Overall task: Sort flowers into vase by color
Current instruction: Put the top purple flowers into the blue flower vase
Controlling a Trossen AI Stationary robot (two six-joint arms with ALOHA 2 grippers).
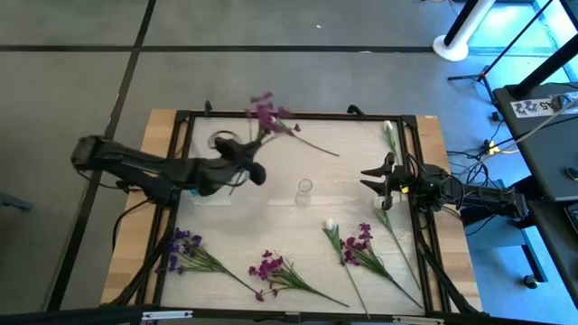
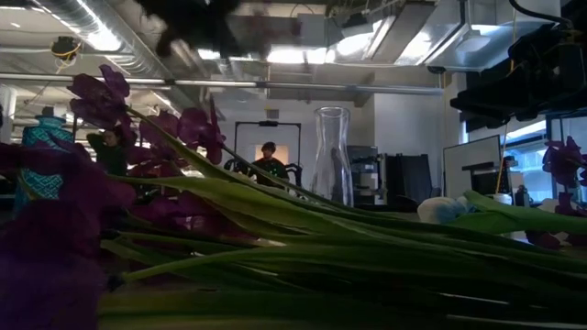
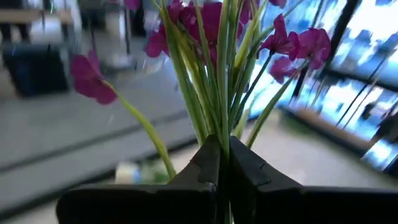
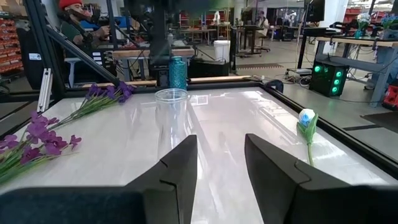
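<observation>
Left gripper (image 3: 221, 163) is clamping a purple flower stem (image 1: 265, 117) near the table's far edge; right gripper (image 4: 221, 163) is waiting, fingers parted and empty; clear vase (image 1: 305, 187) is standing empty mid-table; remaining flowers (image 1: 271, 268) are lying unsorted.

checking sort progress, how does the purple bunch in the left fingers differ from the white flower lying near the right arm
The purple bunch is clamped in the shut left gripper; the white flower lies loose on the table, untouched by the open right gripper. The purple bunch carries many small magenta blossoms on several stems; the white flower is one bud on one stem. Both have green stems and sit outside the clear vase.
</observation>
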